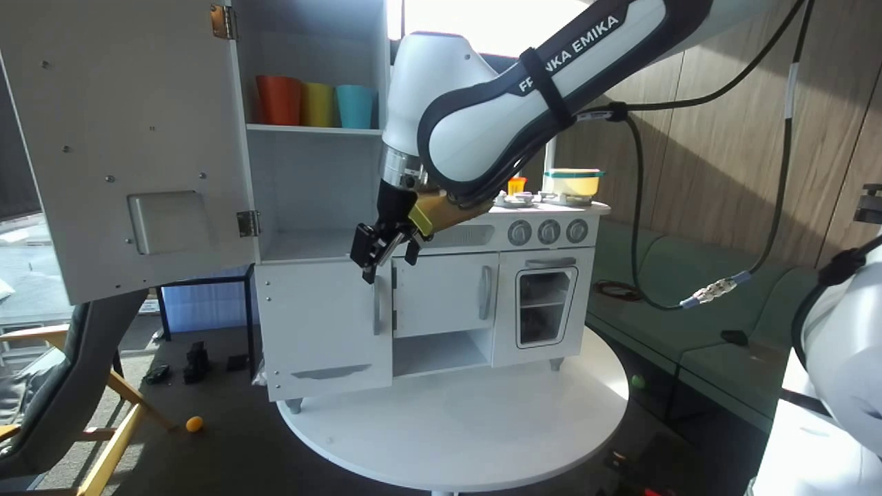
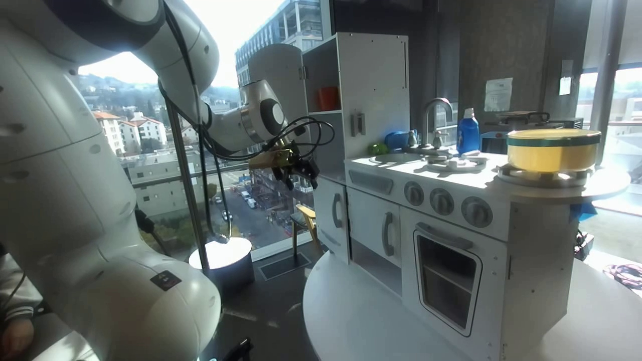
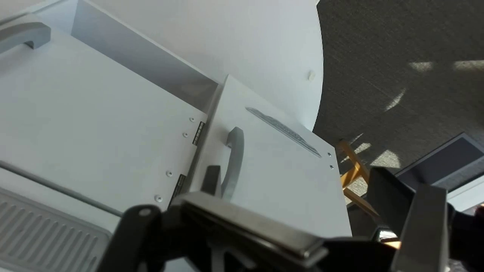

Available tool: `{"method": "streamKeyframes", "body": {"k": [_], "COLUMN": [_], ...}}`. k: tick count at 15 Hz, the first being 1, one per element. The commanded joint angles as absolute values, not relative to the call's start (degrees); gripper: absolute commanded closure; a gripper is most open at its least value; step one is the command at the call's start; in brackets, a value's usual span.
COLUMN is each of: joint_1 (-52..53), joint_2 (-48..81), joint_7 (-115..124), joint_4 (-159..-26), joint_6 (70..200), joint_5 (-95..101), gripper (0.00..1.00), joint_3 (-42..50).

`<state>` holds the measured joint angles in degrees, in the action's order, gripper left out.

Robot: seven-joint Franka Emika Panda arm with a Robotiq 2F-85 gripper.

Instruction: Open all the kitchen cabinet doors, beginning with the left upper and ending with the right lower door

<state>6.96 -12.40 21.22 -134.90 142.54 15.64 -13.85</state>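
Note:
The white toy kitchen's upper left door [image 1: 138, 151] stands wide open, its cabinet showing a shelf with coloured cups [image 1: 317, 105]. The lower left door [image 1: 324, 344] looks shut; its grey curved handle [image 1: 377, 310] also shows in the wrist view [image 3: 235, 158]. The lower middle door [image 1: 441, 293] and the oven door [image 1: 546, 306] are shut. My gripper [image 1: 390, 265] is open and empty, near the top of the lower left handle. In the wrist view the gripper [image 3: 302, 189] has one finger close beside the handle, partly covering its upper end; I cannot tell whether they touch.
The kitchen stands on a round white table [image 1: 448, 441]. A yellow pot [image 2: 554, 150], a blue bottle [image 2: 468, 133] and a tap [image 2: 436, 118] are on the counter. A chair [image 1: 76, 386] stands under the open door. Loose cables [image 1: 641, 207] hang from the arm.

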Motion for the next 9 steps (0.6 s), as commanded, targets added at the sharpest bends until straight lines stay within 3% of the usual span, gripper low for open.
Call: {"method": "streamKeyframes", "body": {"k": [1,9], "joint_1": [5.19,2.71], "joint_2": [-11.54,-1.79], "joint_7": [26.49,34.97], "joint_4": [-138.19,-134.05], "joint_6": [148.95,152.32], "joint_5": [20.99,31.83], "gripper": [0.0,0.0], "joint_3": [-15.18,-14.76]}}
